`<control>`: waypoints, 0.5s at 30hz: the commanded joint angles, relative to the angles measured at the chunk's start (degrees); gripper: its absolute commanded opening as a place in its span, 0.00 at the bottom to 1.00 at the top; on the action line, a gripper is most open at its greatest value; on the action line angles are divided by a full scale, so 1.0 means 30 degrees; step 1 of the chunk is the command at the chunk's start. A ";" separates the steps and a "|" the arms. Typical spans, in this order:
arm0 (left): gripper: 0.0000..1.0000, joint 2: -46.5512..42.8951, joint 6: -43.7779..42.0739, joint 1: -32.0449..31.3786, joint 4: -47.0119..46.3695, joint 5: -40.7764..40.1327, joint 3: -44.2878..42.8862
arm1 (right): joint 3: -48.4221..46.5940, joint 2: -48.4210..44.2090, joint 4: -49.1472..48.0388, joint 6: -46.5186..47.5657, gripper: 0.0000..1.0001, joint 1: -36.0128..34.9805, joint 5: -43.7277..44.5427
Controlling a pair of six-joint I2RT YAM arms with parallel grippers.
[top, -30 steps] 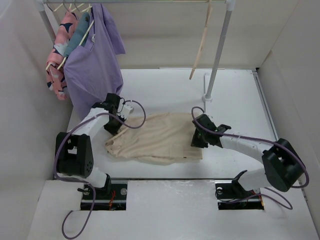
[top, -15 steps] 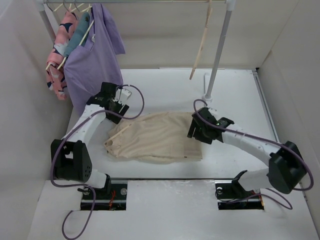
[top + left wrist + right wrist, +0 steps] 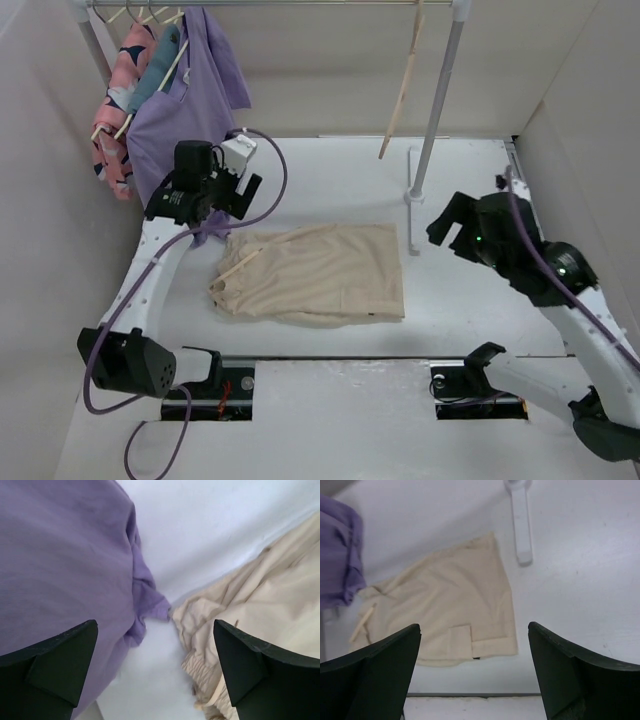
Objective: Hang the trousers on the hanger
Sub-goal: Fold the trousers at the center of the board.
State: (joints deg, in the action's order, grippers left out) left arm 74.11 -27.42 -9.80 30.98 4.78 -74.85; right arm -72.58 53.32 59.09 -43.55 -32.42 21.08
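Observation:
The beige trousers lie folded flat on the white table, waistband to the left. In the left wrist view their gathered waistband shows at the right. The garment takes up the left and middle of the right wrist view from above. The thin pale hanger hangs bare and edge-on from the rail at the back. My left gripper hovers open above the trousers' back left corner, nothing between its fingers. My right gripper is raised to the right of the trousers, open and empty.
A purple shirt and a pink patterned garment hang at the back left; the shirt's hem is close to my left gripper. The rack's pole and white foot stand just right of the trousers. Walls enclose both sides.
Both grippers have opened, let go of the trousers and lifted away. The left one went up and back, the right one up and to the right. The trousers lie flatter.

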 commanded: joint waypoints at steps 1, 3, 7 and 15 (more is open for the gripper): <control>1.00 -0.1555 0.1785 -0.0102 -0.1068 0.1162 -0.1066 | -0.2784 -0.1424 0.1108 0.2237 0.93 0.0437 0.0010; 1.00 -0.2462 0.2047 -0.0102 -0.1887 0.1162 -0.0482 | -0.5038 -0.1426 0.0579 0.3726 0.93 0.0437 -0.0754; 1.00 -0.3811 0.3015 -0.0102 -0.3089 0.1892 -0.0070 | -0.9783 0.0854 -0.0329 0.4526 0.93 0.0437 -0.1402; 1.00 -0.4661 0.2607 -0.0482 -0.2974 0.3883 0.0953 | -1.8745 0.9024 -0.2529 0.5173 0.92 0.1371 -0.5936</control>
State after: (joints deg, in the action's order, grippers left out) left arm 61.34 -20.21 -10.87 24.03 12.01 -74.15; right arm -123.33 71.83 54.19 -29.78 -30.20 10.26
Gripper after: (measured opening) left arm 0.997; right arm 0.917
